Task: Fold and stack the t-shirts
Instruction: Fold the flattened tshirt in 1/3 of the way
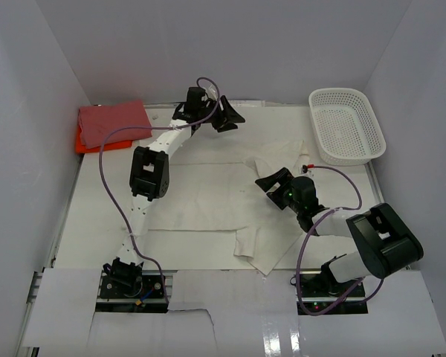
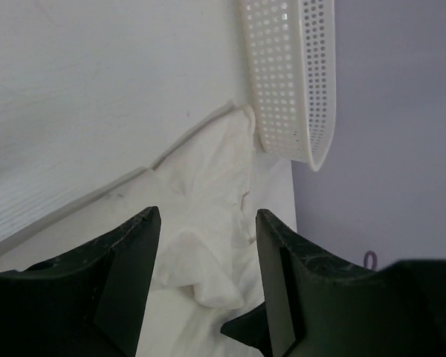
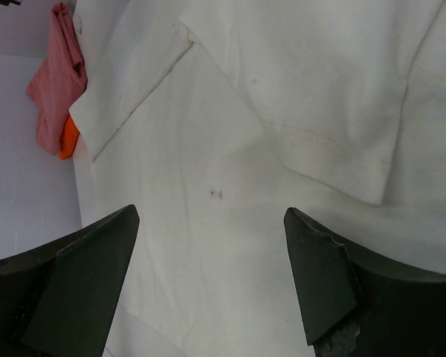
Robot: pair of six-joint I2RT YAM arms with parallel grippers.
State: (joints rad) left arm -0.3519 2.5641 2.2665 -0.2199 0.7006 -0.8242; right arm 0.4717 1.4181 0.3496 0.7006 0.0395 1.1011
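Hovering right end effector [image 3: 210,223] gapes above cream t-shirt [image 1: 208,201].

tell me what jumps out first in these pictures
A big cream t-shirt lies spread over the middle of the table, one side folded in, with the left gripper and the right gripper both open above it. At the far left corner a folded pink-red t-shirt sits on an orange t-shirt. A white mesh basket stands at the far right.
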